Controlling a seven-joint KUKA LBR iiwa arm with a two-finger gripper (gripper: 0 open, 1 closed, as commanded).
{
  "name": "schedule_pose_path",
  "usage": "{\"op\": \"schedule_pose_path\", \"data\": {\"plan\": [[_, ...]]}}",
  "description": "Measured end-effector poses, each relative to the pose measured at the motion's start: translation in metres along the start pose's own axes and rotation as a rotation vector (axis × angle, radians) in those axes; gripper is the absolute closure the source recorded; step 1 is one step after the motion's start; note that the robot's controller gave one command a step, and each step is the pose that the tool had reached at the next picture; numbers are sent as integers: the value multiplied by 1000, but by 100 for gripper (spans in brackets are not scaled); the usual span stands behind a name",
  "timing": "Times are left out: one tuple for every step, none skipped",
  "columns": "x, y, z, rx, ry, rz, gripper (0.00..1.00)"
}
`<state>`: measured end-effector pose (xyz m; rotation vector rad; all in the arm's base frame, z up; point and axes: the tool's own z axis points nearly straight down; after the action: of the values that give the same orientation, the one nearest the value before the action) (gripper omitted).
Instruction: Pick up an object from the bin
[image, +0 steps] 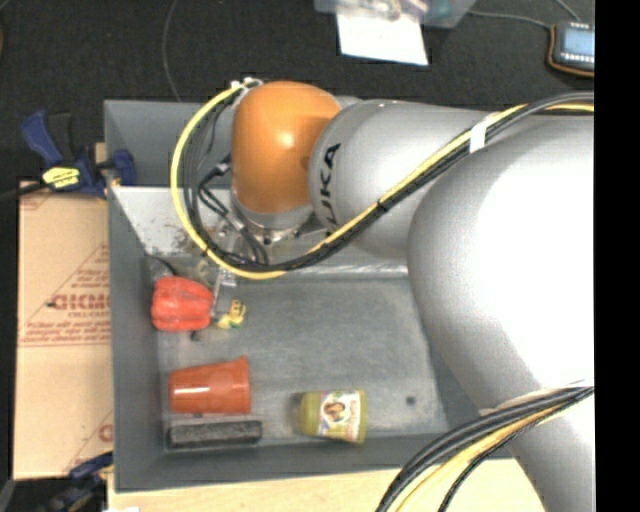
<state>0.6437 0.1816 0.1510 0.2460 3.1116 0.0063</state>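
My gripper (221, 287) hangs below the arm's wrist at the bin's left side, near the back wall. It is just right of a red pepper-shaped toy (180, 304) that lies against the left wall. A small yellow toy (232, 316) lies right below the gripper, touching or almost touching the red toy's right side. I see nothing held in the gripper.
An orange-red cup (210, 387) lies on its side at the front left. A dark grey block (213, 433) rests along the front wall below it. A small jar with a yellow-green label (330, 415) lies at the front middle. The arm covers the bin's right half.
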Motion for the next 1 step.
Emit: {"op": "schedule_pose_path", "data": {"plan": [[14,39,51,3,25,-207,0]]}}
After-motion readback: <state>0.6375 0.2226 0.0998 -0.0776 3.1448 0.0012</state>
